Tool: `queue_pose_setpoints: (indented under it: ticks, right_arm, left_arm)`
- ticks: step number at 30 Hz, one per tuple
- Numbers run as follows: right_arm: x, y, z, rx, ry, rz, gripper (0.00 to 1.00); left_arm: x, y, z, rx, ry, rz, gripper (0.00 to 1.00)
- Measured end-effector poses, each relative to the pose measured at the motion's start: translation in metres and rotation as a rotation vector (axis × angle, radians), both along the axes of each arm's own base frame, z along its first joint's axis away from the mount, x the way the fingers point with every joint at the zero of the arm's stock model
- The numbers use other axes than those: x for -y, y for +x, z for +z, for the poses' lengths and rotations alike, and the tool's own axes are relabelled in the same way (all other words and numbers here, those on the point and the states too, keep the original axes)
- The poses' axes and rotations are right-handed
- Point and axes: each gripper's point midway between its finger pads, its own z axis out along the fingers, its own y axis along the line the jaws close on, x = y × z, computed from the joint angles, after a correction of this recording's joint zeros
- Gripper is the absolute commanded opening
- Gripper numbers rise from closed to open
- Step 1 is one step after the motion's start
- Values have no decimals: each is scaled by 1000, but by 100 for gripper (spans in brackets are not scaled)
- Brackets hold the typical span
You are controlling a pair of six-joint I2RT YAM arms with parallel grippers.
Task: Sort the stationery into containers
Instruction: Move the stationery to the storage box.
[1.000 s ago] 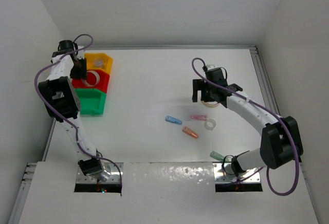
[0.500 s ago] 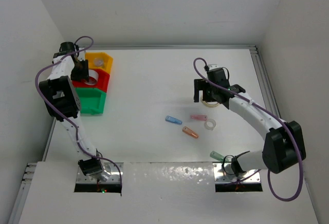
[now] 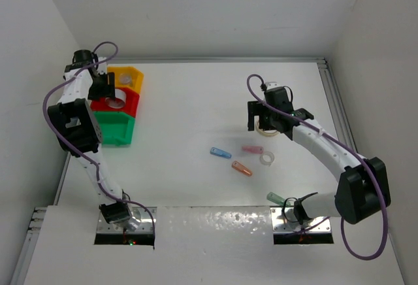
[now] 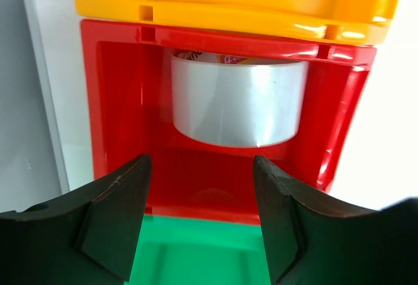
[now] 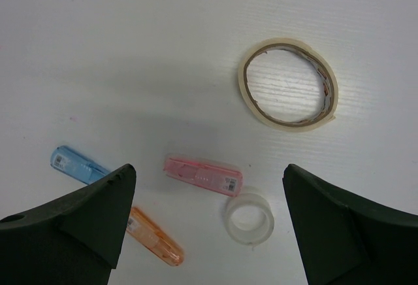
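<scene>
Released since a second ago, one grey tape roll [image 4: 238,102] sits in the red bin [image 4: 117,102], the middle of three joined bins [image 3: 114,134] at far left. The left gripper [image 4: 202,167] hangs above, jaws spread. Rightward lie three capsules, blue [image 5: 77,165], pink [image 5: 202,174] and orange [image 5: 155,240], one beige ring [image 5: 287,123] and one clear ring [image 5: 230,218], beneath the right gripper [image 5: 208,170], which is spread wide. A fourth green piece [image 3: 275,198] lies nearer.

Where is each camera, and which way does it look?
Top external: above, behind the arms, facing down at the table; both arms show.
Left wrist: facing into the red bin with its tape roll; open left gripper shows.
Right wrist: facing down at the beige tape ring; open right gripper shows.
Shared: top and left wrist see the red bin.
</scene>
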Motion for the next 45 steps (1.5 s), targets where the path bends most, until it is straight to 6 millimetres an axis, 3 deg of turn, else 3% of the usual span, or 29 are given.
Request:
queue_pose_setpoints:
  ticks: [11,17,20,45]
  right_arm:
    - [4,-6,1,-10,-11,-6,92]
    - [5,-8,2,-11,-14,-7,92]
    - [6,-9,2,-13,-15,-8,92]
    - [12,-17,-9,-33,-40,-20,92]
  left_arm:
    - [20,25,26,90,9,-58,59]
    - [20,40,11,84,26,-58,55]
    - [17,38,-2,54,34,-49,54]
    - [-33,23,2,44,151,65,54]
